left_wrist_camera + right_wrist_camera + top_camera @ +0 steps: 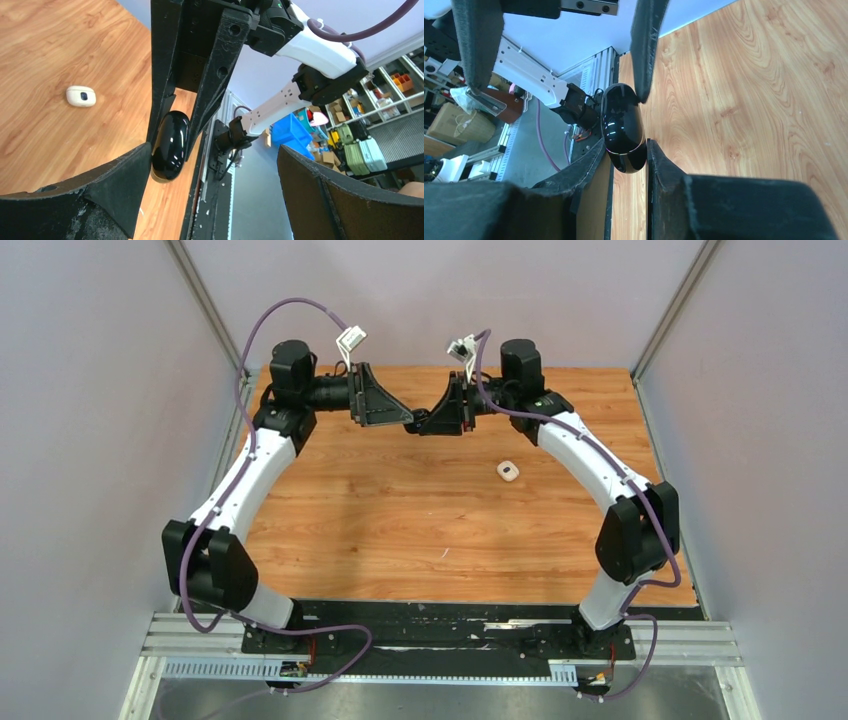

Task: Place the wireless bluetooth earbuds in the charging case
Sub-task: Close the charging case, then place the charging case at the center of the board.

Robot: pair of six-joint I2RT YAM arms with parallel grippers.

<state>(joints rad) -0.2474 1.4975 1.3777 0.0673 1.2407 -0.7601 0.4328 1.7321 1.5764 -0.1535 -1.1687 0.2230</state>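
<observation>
The charging case (623,127) is glossy black with pale reflections. My right gripper (626,146), clamped on it, is matte black. The table (400,530) beneath the case is orange-brown with wavy wood grain. Away from the case, a cream-white pod (80,96) bears a dark dot.

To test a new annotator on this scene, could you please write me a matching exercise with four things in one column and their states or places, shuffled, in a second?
Column one:
1. glossy black oval charging case
2. small white rounded case
3. left gripper
4. right gripper

Column two:
a. lying alone on the wooden tabletop
b. open wide
c. shut on an object
d. pinched between two fingers

Pairs: 1-d, 2-a, 3-b, 4-c
</observation>
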